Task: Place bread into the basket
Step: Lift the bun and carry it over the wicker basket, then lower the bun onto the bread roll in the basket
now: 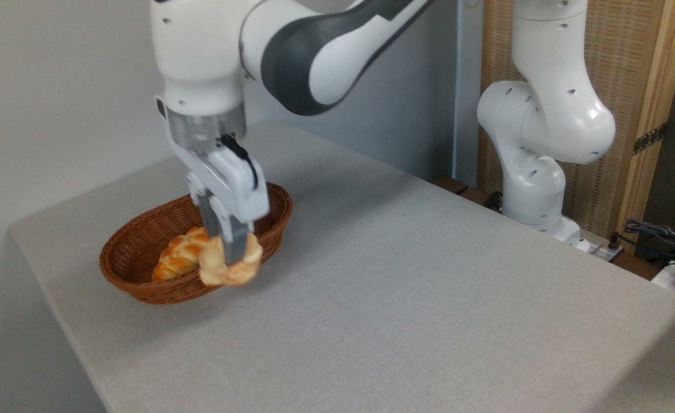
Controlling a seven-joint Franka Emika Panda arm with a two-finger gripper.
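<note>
Bare grey tabletop (406, 321) fills the near foreground, an unobstructed expanse running from the bottom edge up toward the arm's base; its near-left border runs diagonally from 9 o'clock toward 6 o'clock, with the left corner rounded. Left of centre, at about 9 o'clock, sits the basket (136, 241), an oval of reddish-brown wicker lying close to that left border, with only a narrow strip of cloth between its rim and the table edge. Inside it, against the near wall, lies a braided loaf (178, 257), orange-brown. Just right of the loaf, the bread (222, 271) is clamped between the fingers of the gripper (231, 255), which point straight down; the bun overlaps the basket's near rim at its 4 o'clock side, and whether it touches rim or loaf cannot be told. Right of the basket, open table extends toward 3 o'clock. At 2 o'clock stands the arm's white base (535, 189), by the table's far edge, with cables (658, 232) beyond it.
</note>
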